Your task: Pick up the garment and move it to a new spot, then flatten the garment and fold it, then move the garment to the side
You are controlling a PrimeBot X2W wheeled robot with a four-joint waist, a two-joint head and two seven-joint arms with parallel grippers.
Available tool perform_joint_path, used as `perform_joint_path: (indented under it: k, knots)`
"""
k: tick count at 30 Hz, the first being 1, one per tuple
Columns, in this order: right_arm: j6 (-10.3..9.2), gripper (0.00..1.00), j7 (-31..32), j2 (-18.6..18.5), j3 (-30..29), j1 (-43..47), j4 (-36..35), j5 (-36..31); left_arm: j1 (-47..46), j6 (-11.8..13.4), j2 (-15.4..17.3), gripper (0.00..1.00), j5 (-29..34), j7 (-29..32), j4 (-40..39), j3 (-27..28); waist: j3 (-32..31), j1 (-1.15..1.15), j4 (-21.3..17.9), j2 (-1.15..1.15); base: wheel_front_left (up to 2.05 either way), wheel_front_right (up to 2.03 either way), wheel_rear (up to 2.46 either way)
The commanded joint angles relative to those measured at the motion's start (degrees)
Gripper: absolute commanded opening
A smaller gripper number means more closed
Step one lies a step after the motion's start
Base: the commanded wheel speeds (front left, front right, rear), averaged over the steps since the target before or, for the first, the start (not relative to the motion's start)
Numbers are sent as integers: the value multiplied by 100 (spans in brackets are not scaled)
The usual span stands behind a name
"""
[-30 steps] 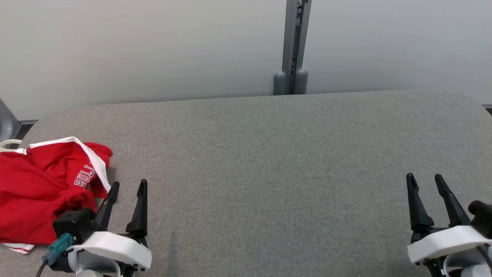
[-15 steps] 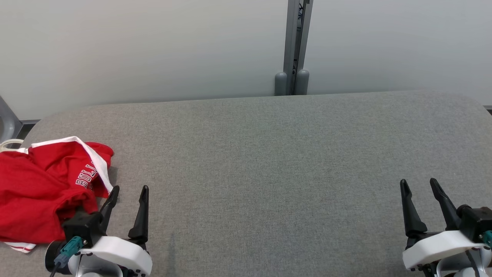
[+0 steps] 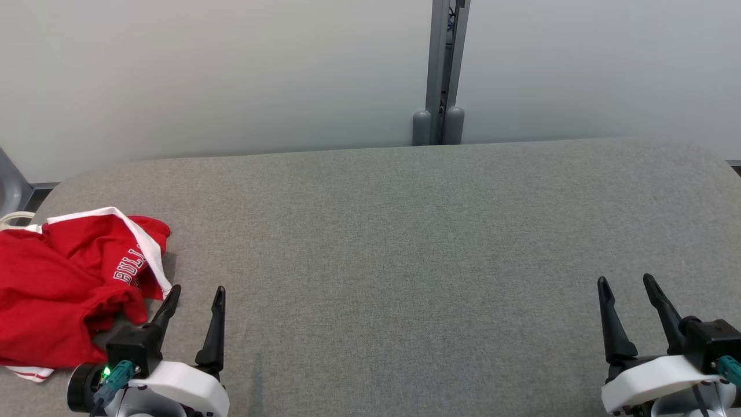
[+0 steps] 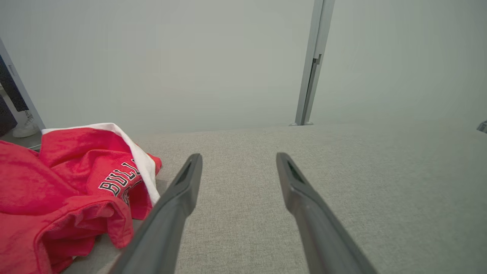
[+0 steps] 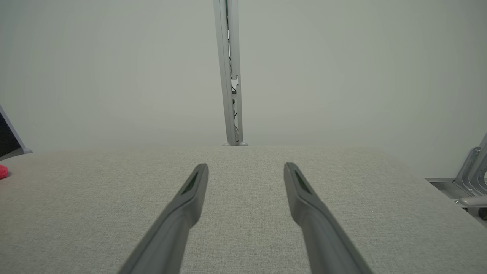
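Note:
The garment [image 3: 63, 289] is a red piece with white trim and white lettering, lying crumpled at the far left of the grey padded table [image 3: 405, 231]. In the left wrist view the garment [image 4: 64, 190] lies just left of my fingers. My left gripper [image 3: 197, 292] stands open right beside the cloth's edge, with nothing between its fingers [image 4: 182, 190]. At the lower right my right gripper [image 3: 626, 282] is open too, far from the cloth, over bare table. In the right wrist view a tiny red bit of the garment [image 5: 3, 171] shows at the left edge.
A pale wall runs behind the table, with a grey metal post [image 3: 443, 69] at its middle. A metal bracket [image 5: 471, 179] stands off the table's right end. A grey frame and a white cord [image 3: 11, 219] sit past the left end.
Both grippers have drawn back toward the bottom of the head view, still open. The right one has also shifted slightly left. The garment lies as before.

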Motion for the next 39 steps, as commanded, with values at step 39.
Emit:
perform_joint_path:
  k: [39]
  knots:
    - [22, 100, -226, 101, -141, 123, 105, -317, -248, 84, -77, 100, 445, -204, 343, 88, -18, 0, 239, 0, 0, 0, 0]
